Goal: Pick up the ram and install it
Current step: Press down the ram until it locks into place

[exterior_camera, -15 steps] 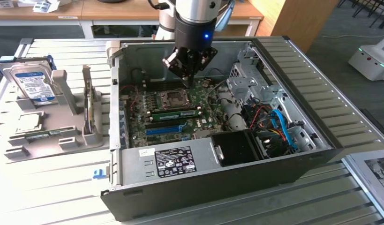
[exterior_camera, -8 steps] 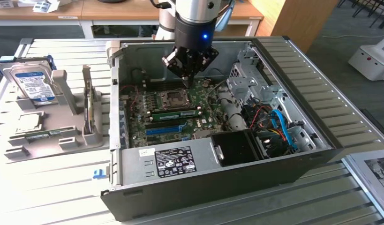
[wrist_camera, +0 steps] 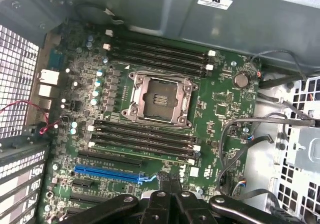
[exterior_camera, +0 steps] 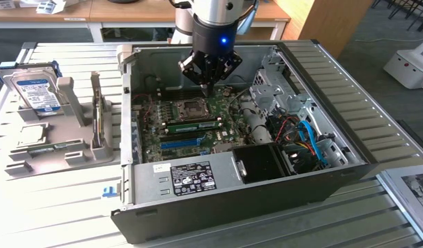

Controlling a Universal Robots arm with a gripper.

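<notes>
The ram (exterior_camera: 193,124) is a slim green stick lying along a memory slot on the motherboard (exterior_camera: 221,135), just in front of the CPU socket (exterior_camera: 194,107). My gripper (exterior_camera: 207,92) hangs inside the open computer case (exterior_camera: 266,199), above the board beside the socket. Its fingers are shut together with nothing between them and stand clear of the ram. In the wrist view the shut gripper (wrist_camera: 170,186) looks down on the CPU socket (wrist_camera: 160,97), the black memory slots (wrist_camera: 142,138) and a blue expansion slot (wrist_camera: 107,173).
A grey holder (exterior_camera: 56,147) at the exterior view's left carries a silver hard drive (exterior_camera: 36,92) and a slim board standing on edge (exterior_camera: 96,111). Cables (exterior_camera: 304,137) and a drive cage (exterior_camera: 273,88) fill the case's right side. The power supply (exterior_camera: 190,178) sits at its front.
</notes>
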